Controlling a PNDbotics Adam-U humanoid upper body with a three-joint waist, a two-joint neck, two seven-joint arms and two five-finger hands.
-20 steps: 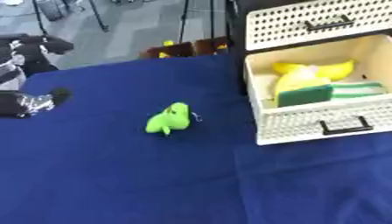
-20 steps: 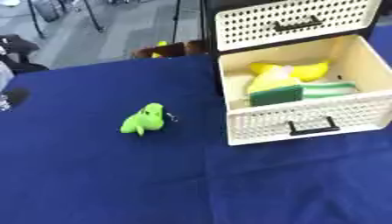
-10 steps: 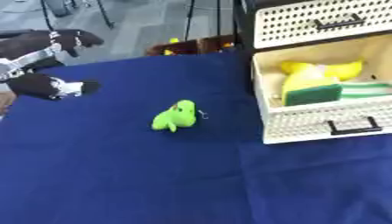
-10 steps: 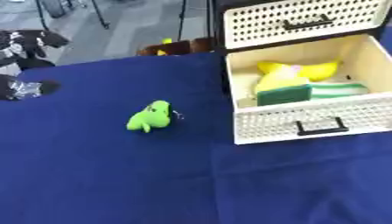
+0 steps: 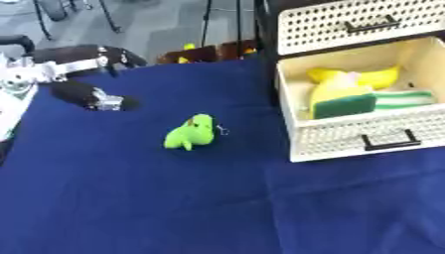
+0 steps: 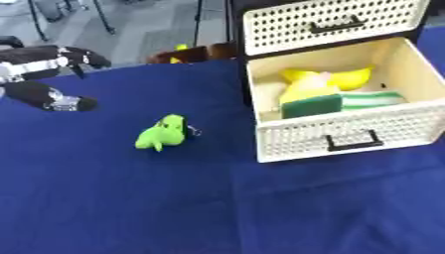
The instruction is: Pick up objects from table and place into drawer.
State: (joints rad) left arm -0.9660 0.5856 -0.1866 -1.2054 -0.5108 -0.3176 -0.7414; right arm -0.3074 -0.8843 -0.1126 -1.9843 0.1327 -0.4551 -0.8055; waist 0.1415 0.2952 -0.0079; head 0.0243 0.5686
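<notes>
Green toy: one; open drawer: one

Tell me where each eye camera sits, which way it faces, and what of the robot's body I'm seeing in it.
Left eye view: in the head, looking down at the blue table; the left hand shows at upper left, open, fingers spread.
Right eye view: beside it in the head, same downward look; the same hand shows at the left edge.
Both share the green toy lying free on the cloth and the open drawer holding yellow and green items. The right hand shows in neither.
</notes>
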